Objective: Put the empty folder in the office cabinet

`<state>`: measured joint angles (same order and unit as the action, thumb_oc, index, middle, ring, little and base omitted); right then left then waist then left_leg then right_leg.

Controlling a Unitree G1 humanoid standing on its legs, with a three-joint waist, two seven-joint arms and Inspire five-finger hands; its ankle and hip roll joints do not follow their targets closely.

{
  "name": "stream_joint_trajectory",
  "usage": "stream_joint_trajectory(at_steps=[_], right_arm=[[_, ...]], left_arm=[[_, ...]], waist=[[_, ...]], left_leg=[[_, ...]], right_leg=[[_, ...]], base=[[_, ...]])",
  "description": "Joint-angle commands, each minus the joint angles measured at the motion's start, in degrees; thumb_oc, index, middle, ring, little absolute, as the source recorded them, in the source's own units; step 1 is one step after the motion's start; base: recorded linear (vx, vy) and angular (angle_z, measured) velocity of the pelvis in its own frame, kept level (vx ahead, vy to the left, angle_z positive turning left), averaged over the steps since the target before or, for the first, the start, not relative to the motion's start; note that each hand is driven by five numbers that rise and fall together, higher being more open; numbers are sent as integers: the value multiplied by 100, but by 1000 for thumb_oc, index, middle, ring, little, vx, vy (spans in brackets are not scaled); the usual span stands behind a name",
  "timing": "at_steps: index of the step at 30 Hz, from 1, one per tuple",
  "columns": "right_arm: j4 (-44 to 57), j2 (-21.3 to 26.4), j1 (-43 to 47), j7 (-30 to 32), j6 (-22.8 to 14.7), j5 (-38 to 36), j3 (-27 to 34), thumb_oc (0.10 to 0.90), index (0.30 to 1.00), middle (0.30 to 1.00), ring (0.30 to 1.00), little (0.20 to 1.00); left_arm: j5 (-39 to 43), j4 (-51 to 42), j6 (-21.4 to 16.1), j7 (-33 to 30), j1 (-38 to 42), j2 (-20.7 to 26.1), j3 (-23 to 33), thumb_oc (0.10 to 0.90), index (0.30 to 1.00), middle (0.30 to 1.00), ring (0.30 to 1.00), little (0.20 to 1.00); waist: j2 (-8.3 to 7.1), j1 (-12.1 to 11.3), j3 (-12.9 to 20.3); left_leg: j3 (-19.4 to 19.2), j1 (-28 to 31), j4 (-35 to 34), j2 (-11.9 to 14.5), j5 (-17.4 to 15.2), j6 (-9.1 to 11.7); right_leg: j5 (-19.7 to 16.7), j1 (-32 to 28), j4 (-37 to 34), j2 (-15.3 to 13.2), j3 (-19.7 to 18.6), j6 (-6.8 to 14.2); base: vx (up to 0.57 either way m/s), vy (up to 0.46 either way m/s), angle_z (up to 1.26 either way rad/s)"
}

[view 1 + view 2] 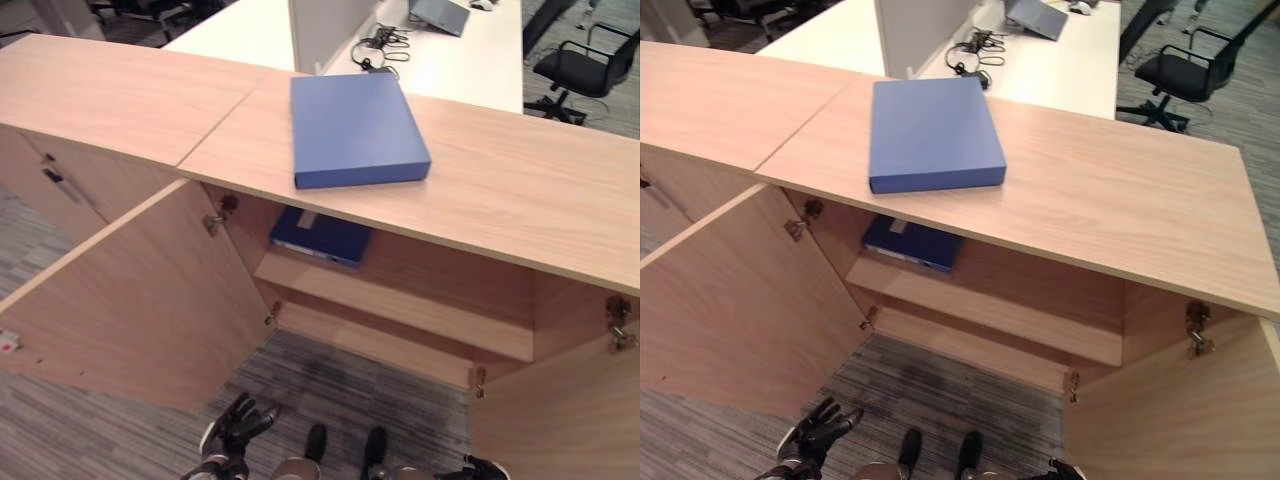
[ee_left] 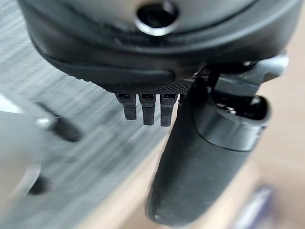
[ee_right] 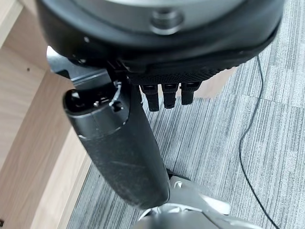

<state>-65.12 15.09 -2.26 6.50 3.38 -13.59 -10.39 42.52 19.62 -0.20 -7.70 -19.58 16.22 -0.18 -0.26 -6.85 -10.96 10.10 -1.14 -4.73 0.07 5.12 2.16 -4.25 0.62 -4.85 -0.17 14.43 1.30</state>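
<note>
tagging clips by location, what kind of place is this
Most likely an open-plan office: a low wooden cabinet with its doors open, white desks behind it, a black swivel chair, and a blue folder on the cabinet top.

Folder [image 1: 355, 128] on cabinet top: solid mid-blue; second folder [image 1: 322, 238] on the inner shelf: darker blue with a pale label; cabinet [image 1: 520, 190]: light oak woodgrain; floor carpet [image 1: 330, 385]: grey, fine stripes; desk [image 1: 480, 60] behind: white; office chair [image 1: 585, 65]: black.
</note>
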Motion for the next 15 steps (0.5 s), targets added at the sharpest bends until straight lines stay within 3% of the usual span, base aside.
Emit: stream_joint_trajectory(at_steps=[1,8,15], right_arm=[[186,136,212,15,-127,68,-140,800,900,900,900,900],[656,186,208,-91,-171,187,-368,800,900,900,900,900],[371,60,150,-65,-49,214,-366,800,900,900,900,900]], left_arm=[[-447,-703,-521,-264,337,355,440,800,900,900,900,900],[-1210,-939,-533,-314,544,507,484,800,900,900,900,900],[-801,-92,-394,-320,697,156,124,800,900,900,900,900]], waist=[[-242,-149,171],[-293,-196,176],[-290,-130,243]], left_leg=[[154,44,-27,182,-214,64],[148,120,-27,173,-260,80],[96,221,-27,170,-296,42]], right_leg=[[286,-511,47,-540,-220,569],[295,-595,25,-555,-180,580],[314,-662,-7,-560,-200,583]], base=[[14,-7,18],[4,-4,8],[10,0,-4]])
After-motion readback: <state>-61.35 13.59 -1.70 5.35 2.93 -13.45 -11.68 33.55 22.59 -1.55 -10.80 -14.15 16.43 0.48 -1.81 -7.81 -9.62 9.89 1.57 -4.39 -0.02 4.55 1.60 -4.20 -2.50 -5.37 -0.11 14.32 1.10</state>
